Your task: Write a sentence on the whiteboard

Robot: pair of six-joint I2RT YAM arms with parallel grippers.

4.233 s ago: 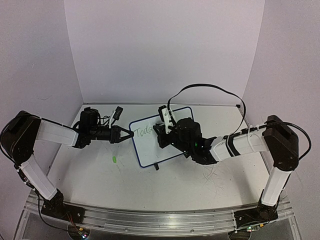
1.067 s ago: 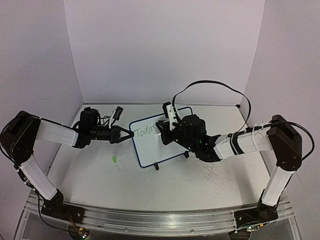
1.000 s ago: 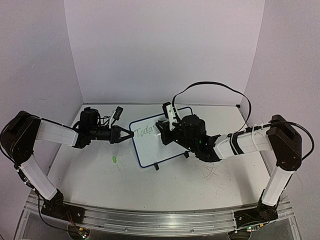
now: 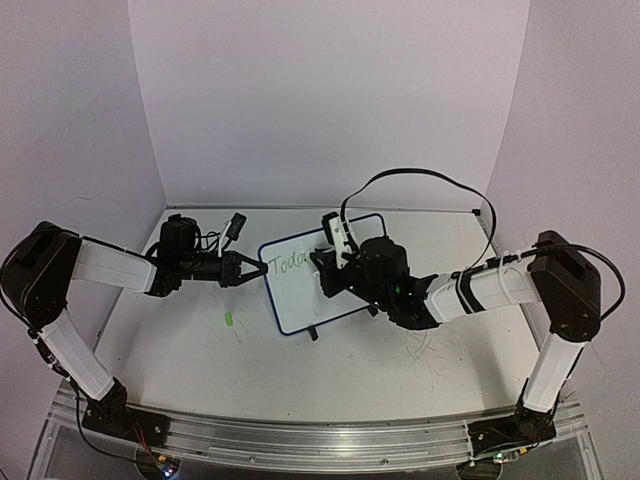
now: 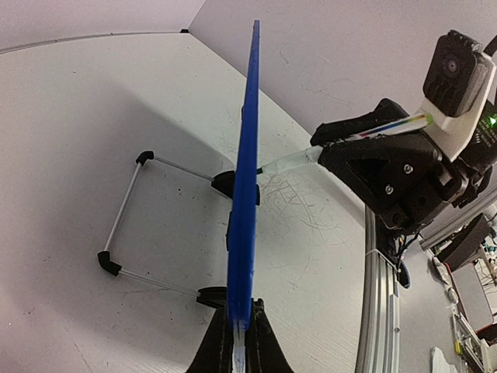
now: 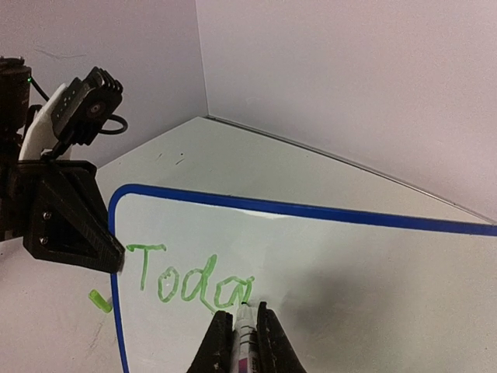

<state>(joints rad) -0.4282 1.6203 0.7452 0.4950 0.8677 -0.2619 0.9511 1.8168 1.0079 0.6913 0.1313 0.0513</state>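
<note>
My left claw point(image 4: 256, 268) is clamped on the left edge of the whiteboard point(image 4: 318, 292), which stands on its small black feet point(image 5: 224, 183) about mid-counter, between my two arms. My right claw point(image 6: 242, 317) is pinched shut on a marker point(image 6: 245, 336), and its tip rests on the board just right of the green "Toda" that begins the sentence point(image 6: 189, 283). The main risk, as I judge it, is pressure. I hold the board by one edge only, so a hard push on the next stroke could swing its free right side away from me or rock it back on its feet, leaving the letter crooked. Too light a touch fails the other way: the tip skips and the line breaks. The marker sits in a narrow pinch near its tip, so a sideways drag could twist it in my fingers and change its angle mid-letter. My right fingertips ride close to the surface, and if I drop lower they may brush the letters and smear the ink. The letters are fairly large, so I may crowd the right border unless I break to a second line. A small green cap point(image 4: 228, 320) lies on the counter point(image 4: 180, 360) near the board's left side; it looks harmless unless the board slides that way.
</note>
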